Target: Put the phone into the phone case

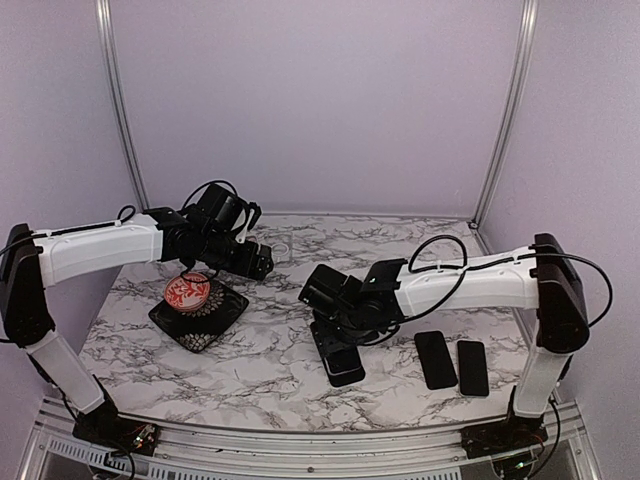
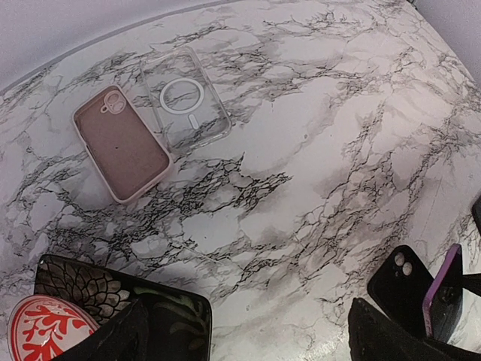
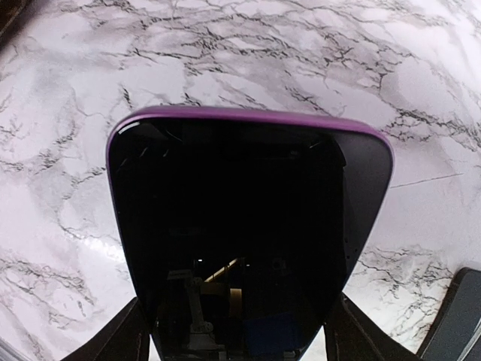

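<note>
Standing steeply on end in the right gripper, the phone has its long axis running out along the fingers. Its free short end points up, back toward the wrist camera. The jaws are closed against its two long sides.

It hangs near the middle of the table, right by the black phone case, which lies flat with two small round lenses or openings at one corner. I cannot tell whether phone and case touch.

From overhead one end of the phone shows past the right gripper, and the arm covers part of the case. From the left wrist the thin purple edge and part of the dark face show. Its gripped end is cut off at the bottom of the right wrist view, and its back is out of sight.

The screen is black and glossy with dim reflections, framed by a purple rim with rounded corners.

The left gripper is spread wide and empty, above a dark patterned plate.
</note>
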You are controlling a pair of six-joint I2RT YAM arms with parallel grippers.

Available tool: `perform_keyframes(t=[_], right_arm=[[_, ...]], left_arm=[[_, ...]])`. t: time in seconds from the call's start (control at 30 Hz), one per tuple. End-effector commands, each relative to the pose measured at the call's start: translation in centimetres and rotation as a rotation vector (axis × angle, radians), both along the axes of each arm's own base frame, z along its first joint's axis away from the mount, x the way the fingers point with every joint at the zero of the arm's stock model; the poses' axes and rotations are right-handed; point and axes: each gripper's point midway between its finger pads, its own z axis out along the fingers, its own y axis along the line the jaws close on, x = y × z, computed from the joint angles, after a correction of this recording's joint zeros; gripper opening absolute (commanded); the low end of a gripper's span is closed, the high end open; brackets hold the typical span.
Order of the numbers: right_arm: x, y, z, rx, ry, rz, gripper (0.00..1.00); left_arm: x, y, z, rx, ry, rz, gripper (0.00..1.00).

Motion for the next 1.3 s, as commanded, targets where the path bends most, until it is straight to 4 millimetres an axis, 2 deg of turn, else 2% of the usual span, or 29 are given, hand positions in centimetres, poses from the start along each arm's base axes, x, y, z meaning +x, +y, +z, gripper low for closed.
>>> perform_keyframes(t=[0.0, 0.33, 0.5, 0.73, 0.93, 1.1, 1.17, 1.27], right_arm=[[0.7, 0.6, -0.2, -0.018, -0.038, -0.046, 0.38], [0.1, 0.1, -1.8, -0.042, -0.022, -0.050, 0.36], [-0.3, -1.0, -2.4, -0.094, -0.008, -0.039, 0.36], [-1.4, 0.4, -3.6, -0.050, 0.069, 0.014, 0.34], [-2.6, -1.0, -4.6, -0.105, 0.123, 0.026, 0.35], [-3.9, -0.8, -6.0, -0.118, 0.203, 0.069, 0.49], [-4.1, -1.1, -6.1, -0.138, 0.217, 0.075, 0.58], [-4.3, -1.4, -6.1, -0.152, 0.238, 0.081, 0.80]], left_arm=[[0.0, 0.2, -0.8, 0.023, 0.010, -0.003, 0.93], [0.0, 0.2, -0.6, 0.023, 0.004, -0.003, 0.93], [0.0, 0.3, -0.6, 0.024, 0.005, -0.003, 0.93], [0.0, 0.3, -0.8, 0.033, 0.005, -0.002, 0.93], [0.0, 0.4, -0.8, 0.035, 0.005, -0.003, 0.93], [0.1, 0.5, -1.1, 0.044, 0.007, -0.001, 0.93], [0.1, 0.5, -1.0, 0.043, 0.004, 0.000, 0.93], [0.1, 0.4, -0.9, 0.041, 0.004, -0.002, 0.93]])
